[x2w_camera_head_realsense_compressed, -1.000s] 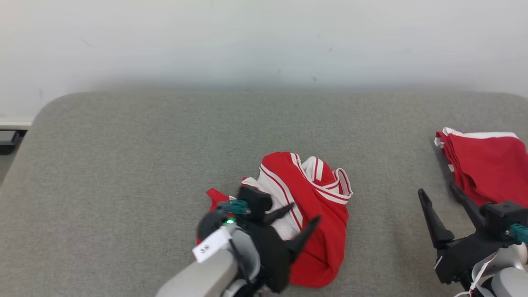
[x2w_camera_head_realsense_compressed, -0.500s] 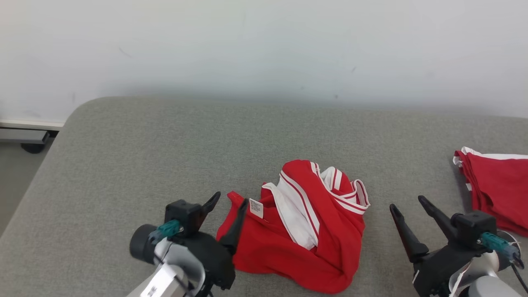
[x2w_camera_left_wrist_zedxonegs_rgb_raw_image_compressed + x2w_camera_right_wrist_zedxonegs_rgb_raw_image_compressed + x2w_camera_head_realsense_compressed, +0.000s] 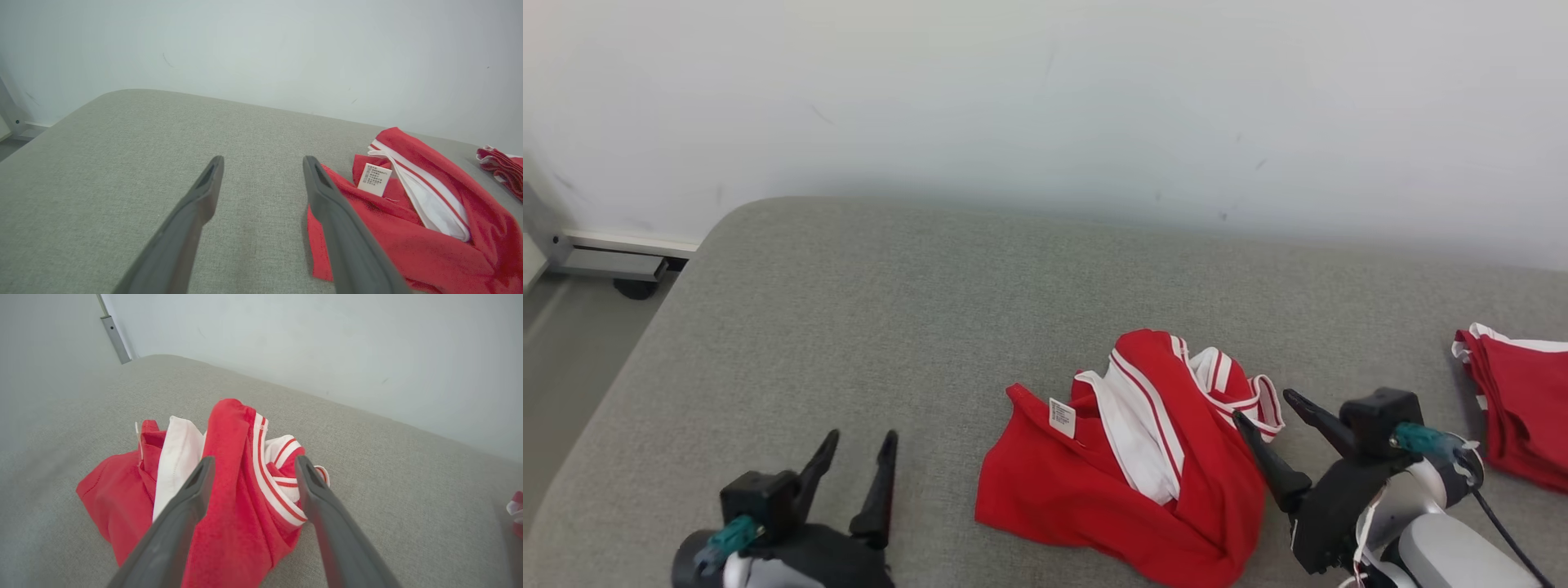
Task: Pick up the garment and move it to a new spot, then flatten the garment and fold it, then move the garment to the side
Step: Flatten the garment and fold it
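The crumpled red-and-white garment (image 3: 1094, 498) lies on the grey cushion (image 3: 849, 310). The left gripper (image 3: 859, 441) gapes wide and empty beside it. The right gripper (image 3: 1264, 406) is spread wide at its edge, perhaps touching.

Plenty of bare cushion (image 3: 849, 310) ran left and back toward the wall (image 3: 1045, 98), an easy lane around the left gripper (image 3: 863, 434). The crumpled shirt (image 3: 1127, 490) sat mid-front as the one bump, with the right gripper (image 3: 1263, 404) spread at its right edge, perhaps touching. Between the shirt and the folded red pile (image 3: 1515, 400) at far right lay a free grey strip. The wall closed off the back.
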`<state>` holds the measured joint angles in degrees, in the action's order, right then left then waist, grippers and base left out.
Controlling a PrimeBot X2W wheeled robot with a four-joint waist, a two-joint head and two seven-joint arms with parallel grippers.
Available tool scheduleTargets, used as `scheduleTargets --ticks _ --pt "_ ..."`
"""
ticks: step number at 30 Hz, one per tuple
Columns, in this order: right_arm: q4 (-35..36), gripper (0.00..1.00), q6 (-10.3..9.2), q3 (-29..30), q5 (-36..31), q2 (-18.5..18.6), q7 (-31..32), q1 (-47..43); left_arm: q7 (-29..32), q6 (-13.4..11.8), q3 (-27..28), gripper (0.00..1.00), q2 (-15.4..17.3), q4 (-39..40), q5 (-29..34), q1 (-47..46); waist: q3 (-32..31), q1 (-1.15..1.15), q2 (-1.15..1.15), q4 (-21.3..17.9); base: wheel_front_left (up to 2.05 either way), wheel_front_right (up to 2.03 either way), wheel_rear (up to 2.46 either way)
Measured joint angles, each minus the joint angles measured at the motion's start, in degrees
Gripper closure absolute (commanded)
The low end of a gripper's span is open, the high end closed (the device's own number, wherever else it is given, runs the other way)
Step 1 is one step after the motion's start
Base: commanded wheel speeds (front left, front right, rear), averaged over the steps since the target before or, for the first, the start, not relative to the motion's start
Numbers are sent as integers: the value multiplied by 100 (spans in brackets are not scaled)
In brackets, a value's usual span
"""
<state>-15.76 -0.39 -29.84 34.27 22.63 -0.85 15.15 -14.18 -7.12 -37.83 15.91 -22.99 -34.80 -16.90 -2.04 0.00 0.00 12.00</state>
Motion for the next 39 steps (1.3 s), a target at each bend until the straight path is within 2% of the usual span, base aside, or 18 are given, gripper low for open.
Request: scheduleTargets --ticks 6,10,13,16,25,39 --pt "-299 0 138 -171 -1 -89 381 431 -7 0 730 0 -93 52 354 482 -25 0 0 166 0 0 0" --pt "-467 0 278 -417 -83 -134 679 754 -8 0 976 0 -185 225 595 629 -17 0 0 280 0 0 0" --pt "-505 0 380 -533 -92 -324 812 1076 -16 0 1132 0 -271 380 762 677 15 0 0 356 0 0 0" --pt "-714 0 443 -604 -104 -492 969 1379 -16 0 1223 0 -368 469 911 732 49 0 0 431 0 0 0" --pt "-1704 0 546 -725 -74 -669 1391 1874 -18 0 1294 0 -701 783 1261 732 170 0 0 756 0 0 0" --pt "-2595 0 671 -890 -7 -936 1555 2295 -18 0 1392 0 -902 933 1522 737 367 0 0 1339 0 0 0"
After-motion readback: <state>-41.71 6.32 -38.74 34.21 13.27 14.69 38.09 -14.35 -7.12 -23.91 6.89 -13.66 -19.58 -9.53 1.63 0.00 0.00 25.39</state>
